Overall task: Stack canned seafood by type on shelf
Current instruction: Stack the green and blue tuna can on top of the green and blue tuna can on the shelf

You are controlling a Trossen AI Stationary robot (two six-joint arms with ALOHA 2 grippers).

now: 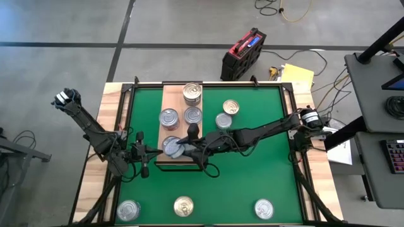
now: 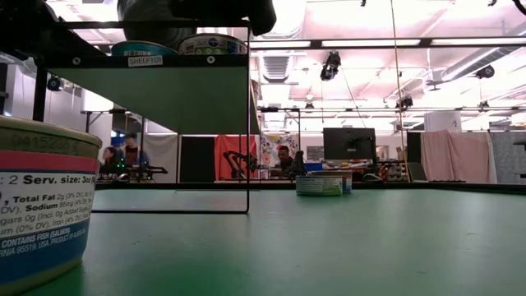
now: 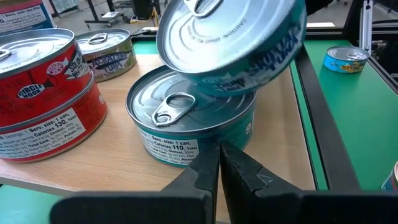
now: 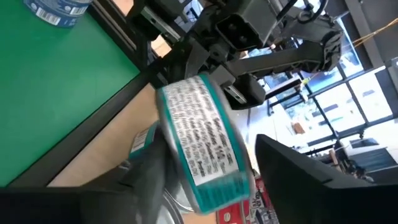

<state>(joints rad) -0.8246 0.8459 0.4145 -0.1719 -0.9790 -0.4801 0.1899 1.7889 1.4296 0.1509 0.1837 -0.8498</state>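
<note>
The shelf [image 1: 178,94] is a light wooden board over the green mat. On it stand two stacked red cans [image 3: 43,93], a stack at the far end [image 1: 192,93], single cans [image 1: 192,115] and a teal can [image 3: 186,124] at the near end. A second teal can [image 3: 230,37] is tilted over that one, between the fingers of my right gripper [image 1: 187,142], which reaches in from the table's right. My left gripper [image 3: 219,158] is shut and empty, just off the shelf's near left corner [image 1: 146,154]. My right gripper has the tilted teal can [image 4: 199,143] between its two fingers, one finger [image 4: 149,174] against one flat face, the other [image 4: 298,168] beside the opposite face. The fingers come about level from the table's right. The can's low edge [image 3: 211,87] rests on the lower can's lid.
Two cans [image 1: 230,107] [image 1: 223,120] lie on the mat right of the shelf, and three more stand along the near edge [image 1: 128,209] [image 1: 184,205] [image 1: 264,208]. A black frame [image 1: 287,88] rims the mat. A red and black case [image 1: 243,53] sits on the floor beyond.
</note>
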